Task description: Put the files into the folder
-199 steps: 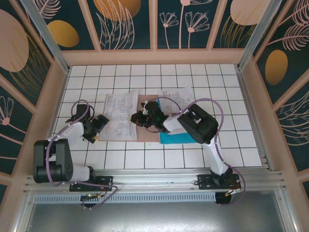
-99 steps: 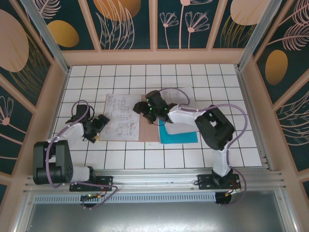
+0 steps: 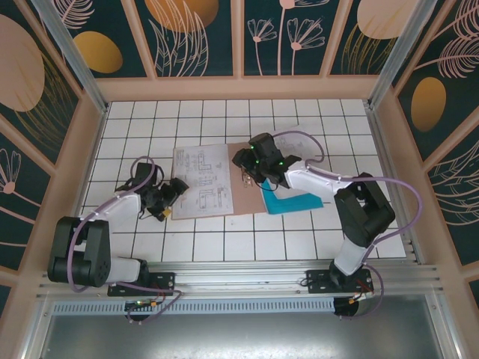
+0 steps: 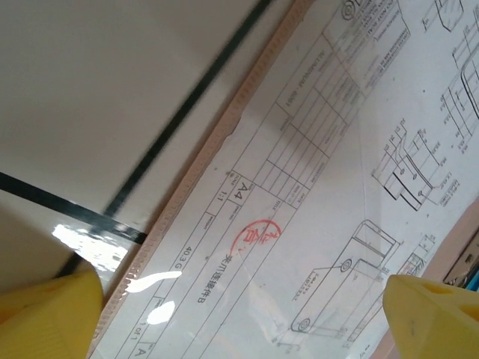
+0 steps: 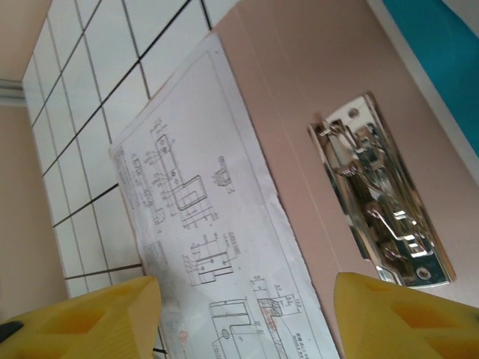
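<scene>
Kraft folder [image 3: 247,203] lying open on the white tiled table [image 3: 359,127], both claws spread and empty
The white sheet of printed drawings [image 3: 200,179] lies flat on the folder's left leaf; the teal-blue sheet [image 3: 299,202] sits at its right side, partly under the right arm. A metal clip [image 5: 382,194] is fixed to the bare card. The left gripper [image 3: 169,200] is low over the drawing's near-left edge, the right gripper [image 3: 245,166] above the clip

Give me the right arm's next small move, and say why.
Probably keep the open right gripper by the metal clip on the pinkish-brown card folder, and leave the plain teal-blue sheet at its right side. The white printed sheet already lies on the folder; the teal one is no file to drag in.
</scene>
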Motion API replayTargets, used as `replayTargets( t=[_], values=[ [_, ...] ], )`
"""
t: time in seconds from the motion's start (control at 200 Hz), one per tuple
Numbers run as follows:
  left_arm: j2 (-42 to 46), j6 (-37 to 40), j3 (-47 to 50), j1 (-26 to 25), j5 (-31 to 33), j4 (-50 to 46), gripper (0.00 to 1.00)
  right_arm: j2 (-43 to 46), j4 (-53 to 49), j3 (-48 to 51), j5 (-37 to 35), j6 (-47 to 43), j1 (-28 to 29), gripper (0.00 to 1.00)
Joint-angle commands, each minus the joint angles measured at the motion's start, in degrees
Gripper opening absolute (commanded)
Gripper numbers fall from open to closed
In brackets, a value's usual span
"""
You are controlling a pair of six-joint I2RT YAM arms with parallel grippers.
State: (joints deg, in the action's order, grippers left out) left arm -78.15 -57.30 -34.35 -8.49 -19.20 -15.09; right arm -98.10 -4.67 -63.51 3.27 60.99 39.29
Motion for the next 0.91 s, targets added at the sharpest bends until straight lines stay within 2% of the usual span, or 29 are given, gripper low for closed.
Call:
replayTargets(
  t=[0.0,0.16,0.305,0.37,0.485,0.57,0.711,0.901],
  values=[
    [-0.56,-4.86,1.46,-4.61,-6.84,1.66,0.96,2.5,-1.75,1.97,-3.05,2.44,-1.28,0.63],
    [-1.0,-5.48,-0.43,-7.22,-5.15,0.51,0.96,2.57,-2.07,2.48,-3.31,3.87,-1.73,0.61],
    [2.23,-1.74,-5.48,-7.23,5.41,-11.05,0.97,2.26,-3.57,2.52,-3.88,6.77,-1.88,0.61],
    [3.82,-0.85,-7.83,-7.23,8.0,-13.67,0.96,1.68,-4.55,1.72,-3.88,7.76,-2.0,0.61],
    [2.69,-0.41,-10.54,-7.47,4.21,-12.32,0.91,-0.12,-8.42,-1.39,-3.88,9.1,-2.56,0.61],
    [0.55,-1.04,-12.45,-9.57,1.97,-9.9,0.87,-1.27,-11.6,-3.43,-3.56,11.4,-3.02,0.62],
    [-3.33,-4.58,-13.6,-14.57,-1.39,-2.31,0.87,-3.42,-12.83,-5.14,0.54,13.43,-4.44,0.62],
    [-9.05,-7.77,-15.07,-18.89,-1.55,3.98,0.88,-5.19,-13.12,-7.43,2.41,13.4,-5.27,0.62]
  ],
)
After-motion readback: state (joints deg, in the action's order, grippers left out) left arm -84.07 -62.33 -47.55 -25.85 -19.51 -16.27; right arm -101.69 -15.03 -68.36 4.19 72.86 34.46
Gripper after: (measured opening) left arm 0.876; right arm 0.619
